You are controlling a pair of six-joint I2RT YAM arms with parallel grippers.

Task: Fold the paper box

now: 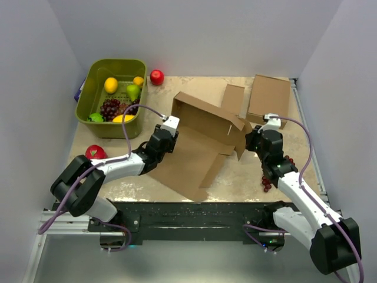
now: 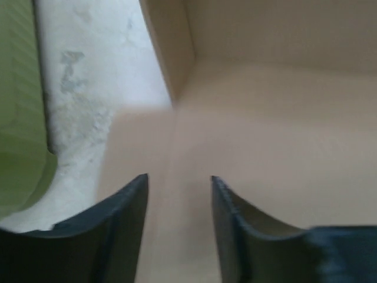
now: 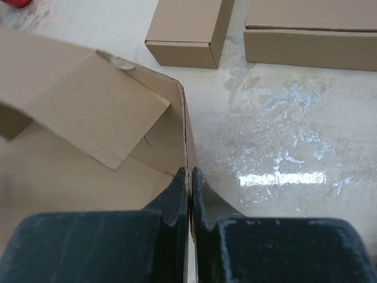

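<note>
The paper box [image 1: 194, 154] lies half-formed mid-table, a brown corrugated sheet with its back and side walls raised and a wide flap spread toward me. My left gripper [image 1: 172, 124] hovers at its back-left corner. In the left wrist view that gripper [image 2: 178, 180] is open over the box's cardboard floor [image 2: 265, 118], nothing between its fingers. My right gripper [image 1: 248, 141] is at the box's right side. In the right wrist view it [image 3: 189, 172] is shut on the thin top edge of the upright side wall [image 3: 184, 135], and a loose flap [image 3: 76, 112] leans inward.
A green basket [image 1: 94, 71] of fruit stands back left, its wall [image 2: 17, 118] close to my left gripper. Red apples [image 1: 156, 76] [image 1: 94, 152] lie near it. A small narrow box [image 3: 188, 29] and a flat box [image 3: 312, 35] sit back right. Grapes [image 1: 268, 180] lie beside my right arm.
</note>
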